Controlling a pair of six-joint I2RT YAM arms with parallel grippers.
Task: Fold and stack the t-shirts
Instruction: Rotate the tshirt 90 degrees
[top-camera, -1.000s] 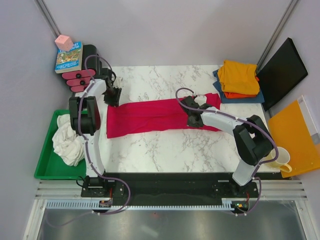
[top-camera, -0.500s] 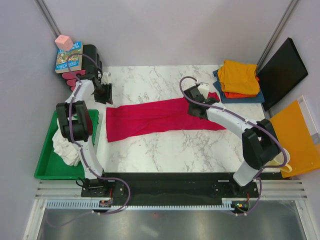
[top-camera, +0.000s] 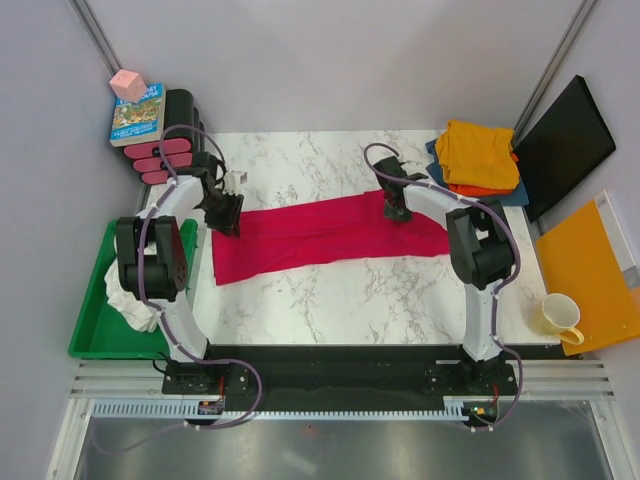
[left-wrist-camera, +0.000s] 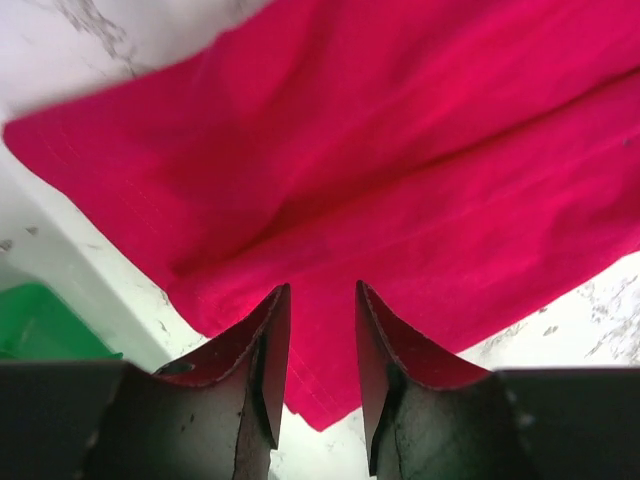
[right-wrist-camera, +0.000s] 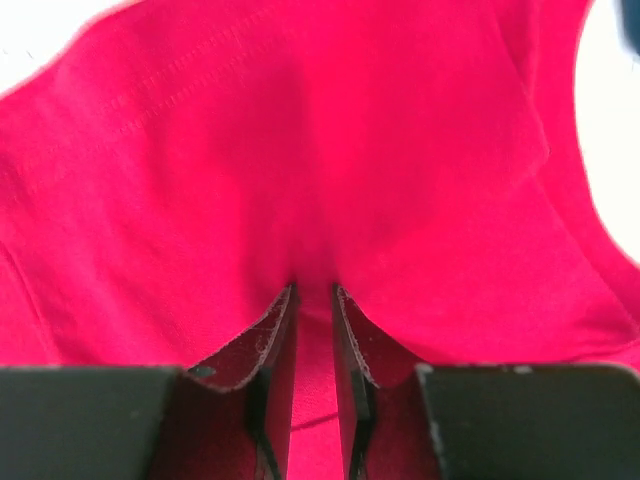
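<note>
Crimson t-shirt (top-camera: 320, 232) lies beneath right pincer's parted fingers, a gap visible only from its wrist.

Top camera overlooks the whole table (top-camera: 330, 290) from above; both wrist cameras sit close over the shared crimson t-shirt (top-camera: 310, 235)

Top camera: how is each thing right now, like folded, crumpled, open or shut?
red t-shirt: lying in a long band across the table.
folded t-shirts: stacked at the far right corner.
white t-shirt: crumpled in the green tray.
left tool: over the red t-shirt's left end, narrow gap, grip unclear.
right tool: slightly open, over the red t-shirt.
mug: upright.
</note>
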